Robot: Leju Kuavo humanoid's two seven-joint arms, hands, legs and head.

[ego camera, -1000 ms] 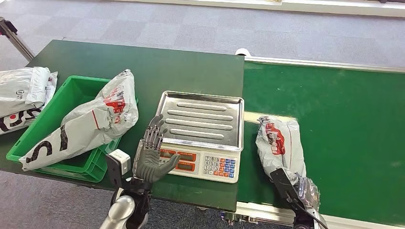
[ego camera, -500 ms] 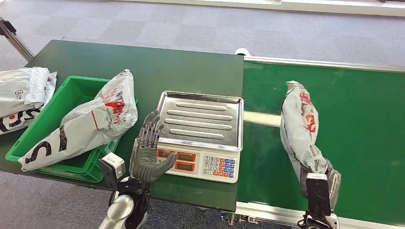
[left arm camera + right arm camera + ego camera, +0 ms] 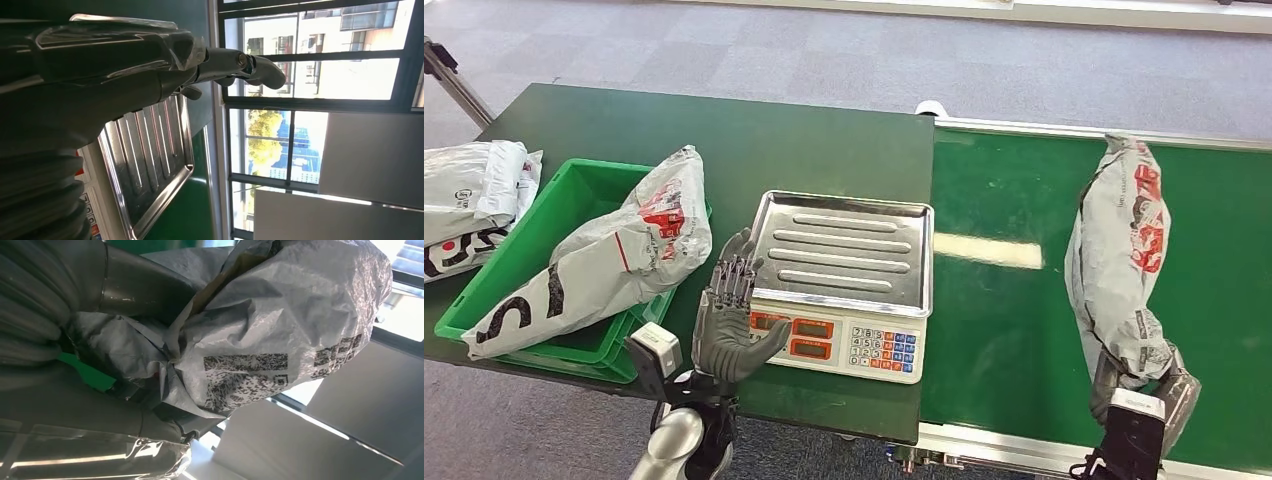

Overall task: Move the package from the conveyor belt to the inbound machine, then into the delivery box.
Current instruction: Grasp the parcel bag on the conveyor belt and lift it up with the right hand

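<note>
One package (right hand gripping), three others.

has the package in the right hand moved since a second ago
Yes. The package, held by the right hand, has swung away from the scale, further along the conveyor belt, and now stands upright.

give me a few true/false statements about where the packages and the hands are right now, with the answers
1. The right hand grips the grey package by its lower end. True.
2. A package lies on the scale's metal tray. False: the tray is bare.
3. The left hand holds nothing, fingers apart, beside the scale. True.
4. The green bin is empty. False: a grey bag lies across it.
5. The held package hangs over the table. False: it is over the conveyor belt.
</note>
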